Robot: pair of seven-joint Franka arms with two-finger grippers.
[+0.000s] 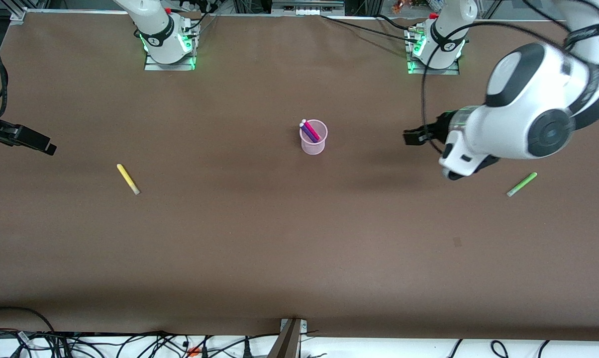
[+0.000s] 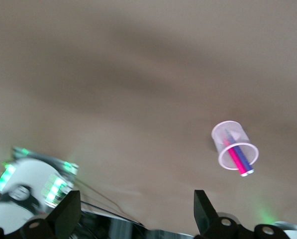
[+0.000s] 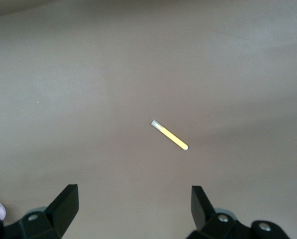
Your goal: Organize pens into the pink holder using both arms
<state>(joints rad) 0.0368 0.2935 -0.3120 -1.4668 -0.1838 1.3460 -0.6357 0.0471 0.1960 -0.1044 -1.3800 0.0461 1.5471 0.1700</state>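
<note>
The pink holder (image 1: 313, 137) stands upright mid-table with the magenta-pink pen (image 1: 313, 131) and the dark purple pen (image 1: 308, 132) leaning inside it. It also shows in the left wrist view (image 2: 235, 147). The yellow pen (image 1: 128, 179) lies flat toward the right arm's end and shows in the right wrist view (image 3: 169, 135). The light green pen (image 1: 522, 184) lies flat toward the left arm's end. My left gripper (image 1: 413, 136) (image 2: 136, 199) is open and empty, up over the table between the holder and the green pen. My right gripper (image 1: 43, 144) (image 3: 133, 192) is open and empty, over the table beside the yellow pen.
The two arm bases (image 1: 169, 42) (image 1: 436, 47) with green lights stand along the table's edge farthest from the front camera. Black cables (image 1: 130, 343) and a metal bracket (image 1: 292, 333) run along the nearest edge. The brown tabletop (image 1: 299, 238) is flat.
</note>
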